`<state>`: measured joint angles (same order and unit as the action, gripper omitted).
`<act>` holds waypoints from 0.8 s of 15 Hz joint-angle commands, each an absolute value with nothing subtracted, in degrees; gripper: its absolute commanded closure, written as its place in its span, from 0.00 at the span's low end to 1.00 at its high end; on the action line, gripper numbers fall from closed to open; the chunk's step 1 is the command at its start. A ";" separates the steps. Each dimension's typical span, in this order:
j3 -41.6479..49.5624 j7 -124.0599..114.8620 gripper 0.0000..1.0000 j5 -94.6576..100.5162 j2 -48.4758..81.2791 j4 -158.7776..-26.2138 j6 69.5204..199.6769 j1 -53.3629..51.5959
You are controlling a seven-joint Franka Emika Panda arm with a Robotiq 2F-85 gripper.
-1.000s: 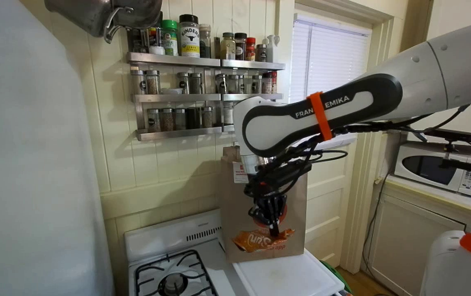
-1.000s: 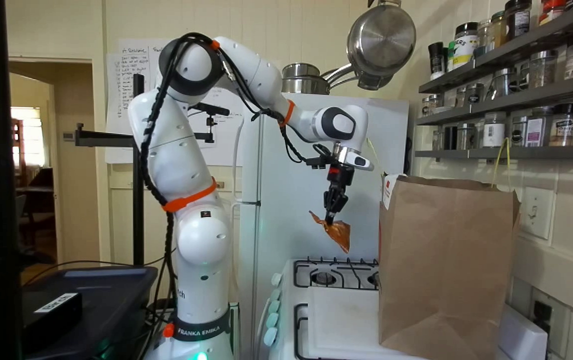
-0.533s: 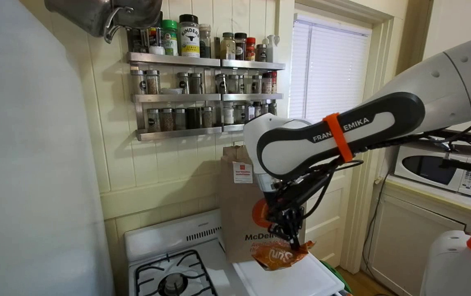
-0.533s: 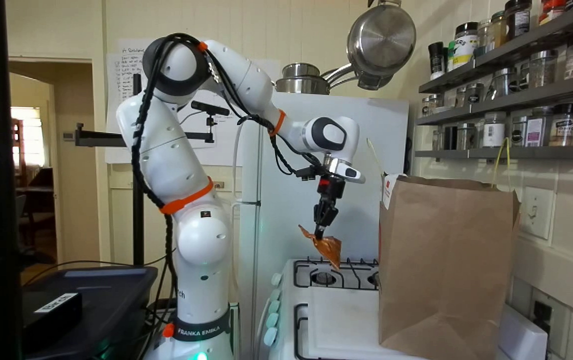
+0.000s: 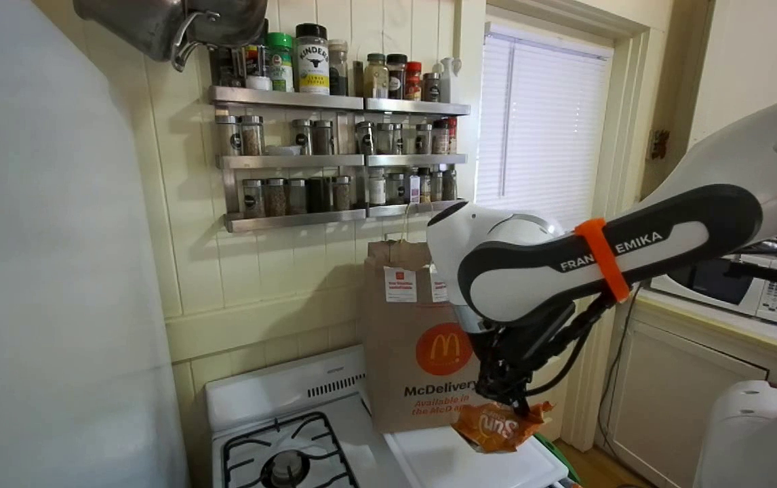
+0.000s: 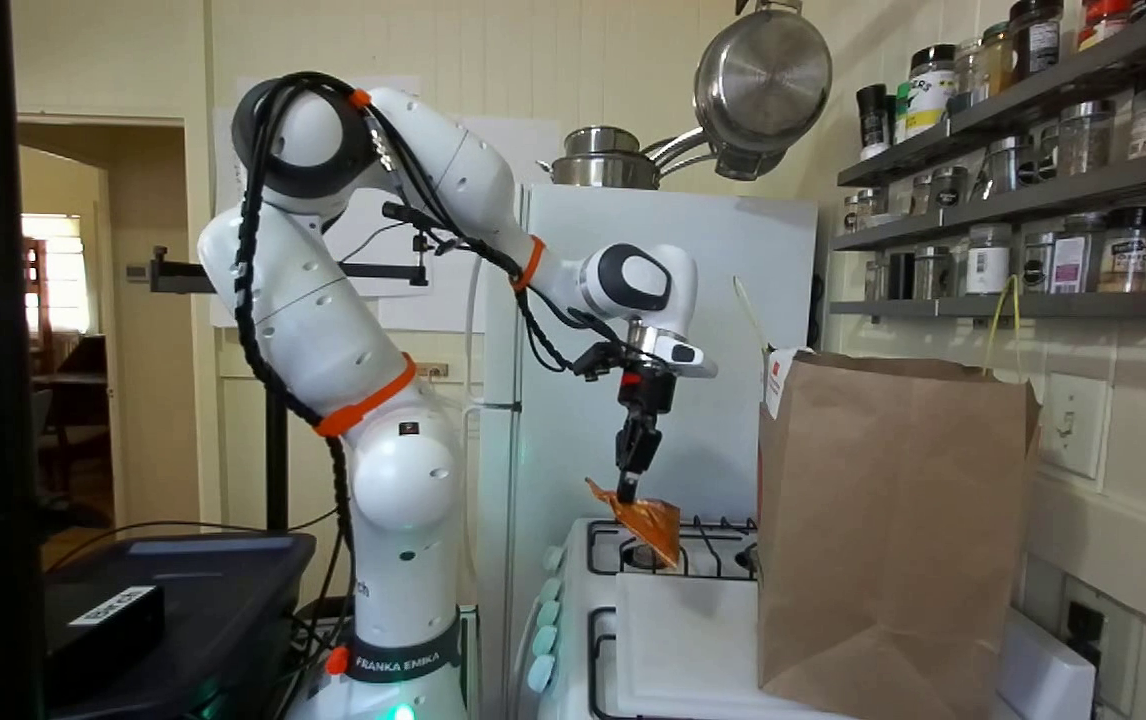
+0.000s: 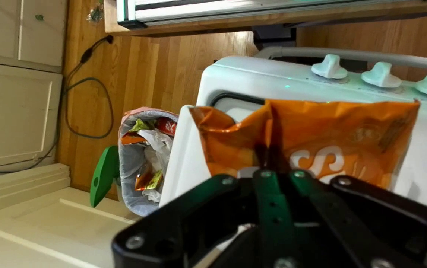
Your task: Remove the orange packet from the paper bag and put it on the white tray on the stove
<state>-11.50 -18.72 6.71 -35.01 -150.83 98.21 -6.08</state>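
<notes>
The tool (image 6: 627,492) is clamped on the packet (image 7: 314,130). In an exterior view the packet is well apart from the bag (image 6: 898,530), held in the air; the wrist view shows the tray (image 5: 443,461) beneath it, and it appears not to touch down. So the removal looks done, and the carry to the tray seems the step in hand. The next move likely calls for centring the packet inside the tray's rim, lowering it to the surface and only then letting go.

The packet is glossy orange and crumpled, creased at the pinch, which sits off centre: in the wrist view a short end lies left of it, a longer panel with white lettering right. One corner hangs low. Any filling is hidden.
</notes>
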 commanded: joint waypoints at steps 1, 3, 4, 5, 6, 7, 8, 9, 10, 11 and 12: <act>-11.54 -20.63 0.71 8.96 -39.89 -155.96 102.37 -4.58; -11.52 -20.90 0.63 10.21 -40.55 -156.90 104.22 -3.70; -11.50 -20.95 0.56 10.81 -40.79 -157.19 104.98 -3.26; -11.44 -21.05 0.47 11.14 -41.06 -157.61 105.91 -2.93; -11.29 -21.06 0.40 11.46 -41.35 -157.78 106.63 -2.58; -11.20 -21.11 0.34 11.73 -41.63 -157.98 107.62 -2.24; -10.94 -21.28 0.25 11.64 -41.84 -158.00 108.63 -1.88; -10.60 -21.42 0.18 11.36 -42.39 -158.11 110.13 -1.54; -10.47 -21.57 0.09 11.17 -42.68 -157.92 111.05 -1.15; -10.07 -21.61 0.03 10.77 -43.12 -157.61 112.35 -0.79; -9.78 -21.53 0.00 10.55 -43.43 -157.19 113.10 -0.46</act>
